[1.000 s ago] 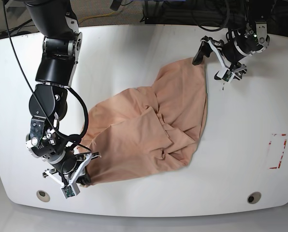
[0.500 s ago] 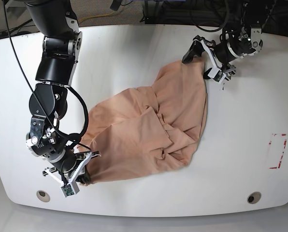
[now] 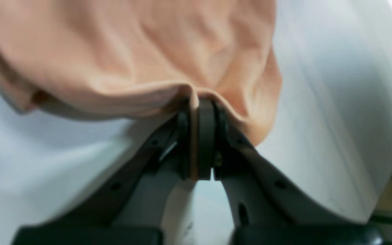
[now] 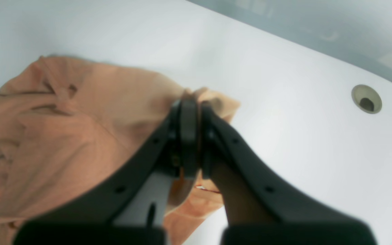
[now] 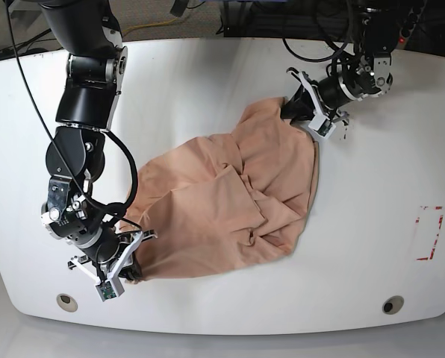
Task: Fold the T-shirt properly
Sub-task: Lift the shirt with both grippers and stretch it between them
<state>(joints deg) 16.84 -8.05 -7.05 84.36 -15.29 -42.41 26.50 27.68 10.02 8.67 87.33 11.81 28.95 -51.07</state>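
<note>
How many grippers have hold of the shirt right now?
2. The left gripper pinches the T-shirt at its far corner; the right gripper pinches its near corner.

One T-shirt [image 5: 230, 201], two claws [image 5: 296, 112] [image 5: 130, 267].

No words, numbers, labels or brand names can be read anywhere. The only sign is a broken red rectangle outline [image 5: 429, 233] marked on the white desk [image 5: 207, 82] near its edge; it carries no lettering that can be made out.
</note>
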